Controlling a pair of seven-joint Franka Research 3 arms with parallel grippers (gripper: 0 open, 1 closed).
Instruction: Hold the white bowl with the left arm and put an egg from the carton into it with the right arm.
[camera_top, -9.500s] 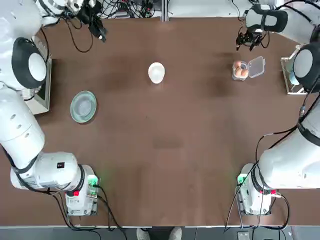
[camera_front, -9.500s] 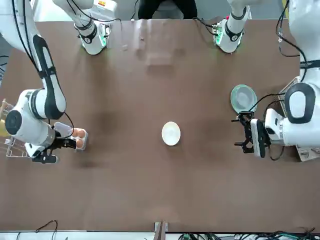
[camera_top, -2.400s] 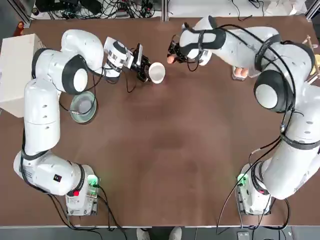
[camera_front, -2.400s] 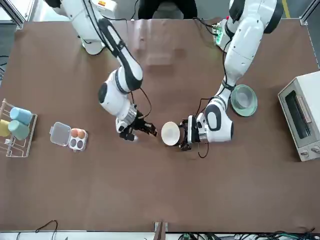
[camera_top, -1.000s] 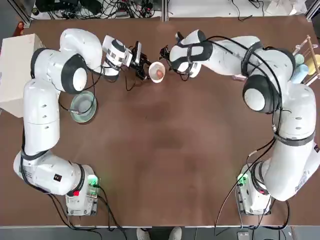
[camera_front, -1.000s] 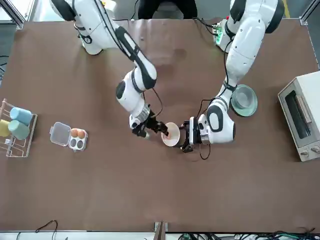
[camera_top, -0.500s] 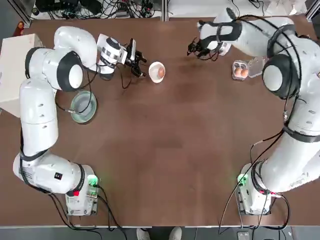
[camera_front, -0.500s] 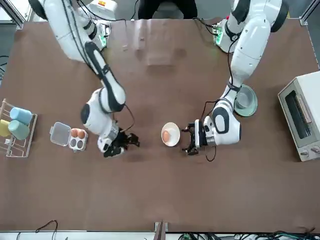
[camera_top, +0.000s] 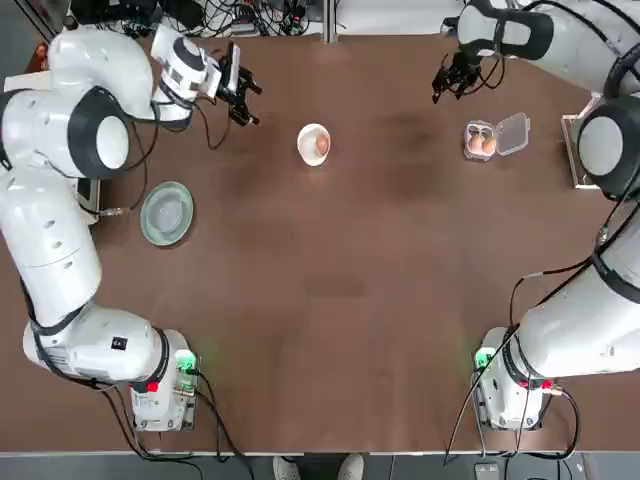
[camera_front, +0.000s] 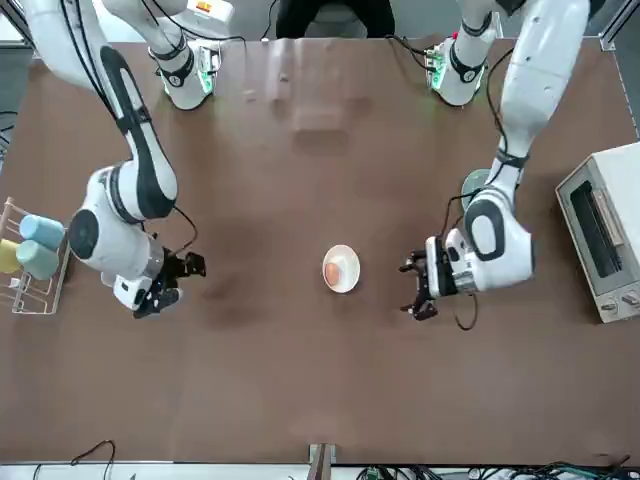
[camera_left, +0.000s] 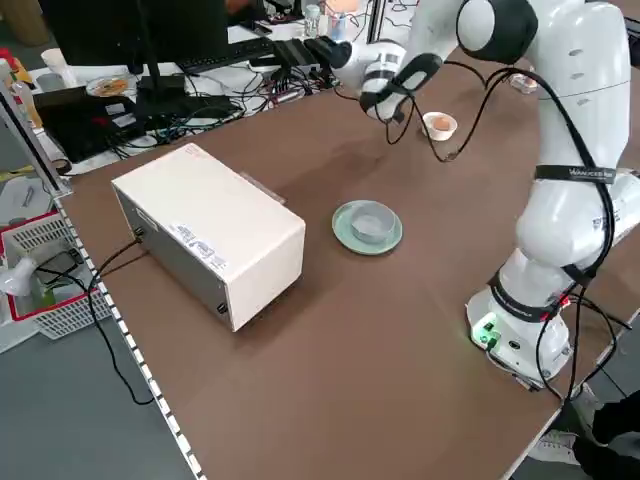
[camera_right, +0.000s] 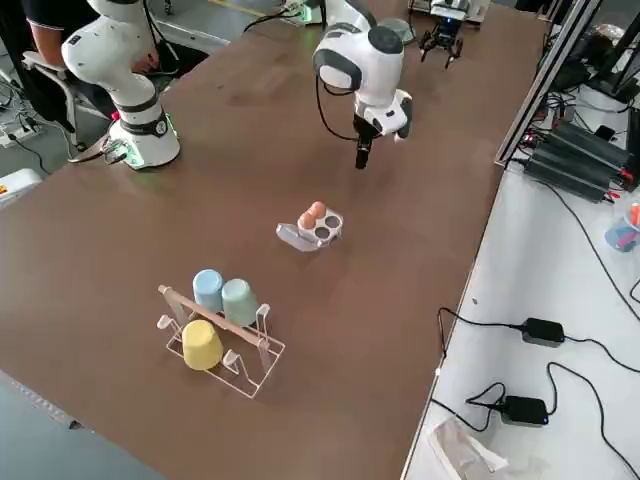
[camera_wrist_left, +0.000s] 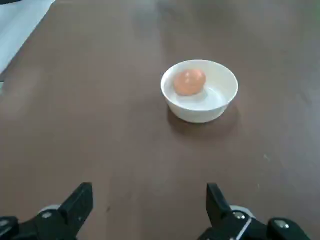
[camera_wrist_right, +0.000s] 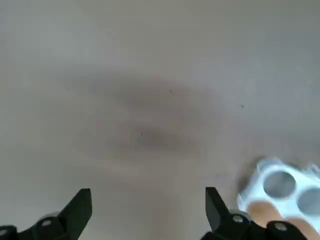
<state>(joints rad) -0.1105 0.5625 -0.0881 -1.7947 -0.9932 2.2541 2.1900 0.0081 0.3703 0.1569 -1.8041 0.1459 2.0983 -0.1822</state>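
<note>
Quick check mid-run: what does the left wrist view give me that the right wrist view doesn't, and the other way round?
Only the left wrist view shows the white bowl with the egg lying inside it, clear of the open left hand. Only the right wrist view shows the carton, with empty cups, off to one side of the open right hand. Both share the bare brown table and nothing held between the fingers.

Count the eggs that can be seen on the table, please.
3. One egg lies in the white bowl; two more eggs sit in the carton beside its two empty cups. None seems hidden.
</note>
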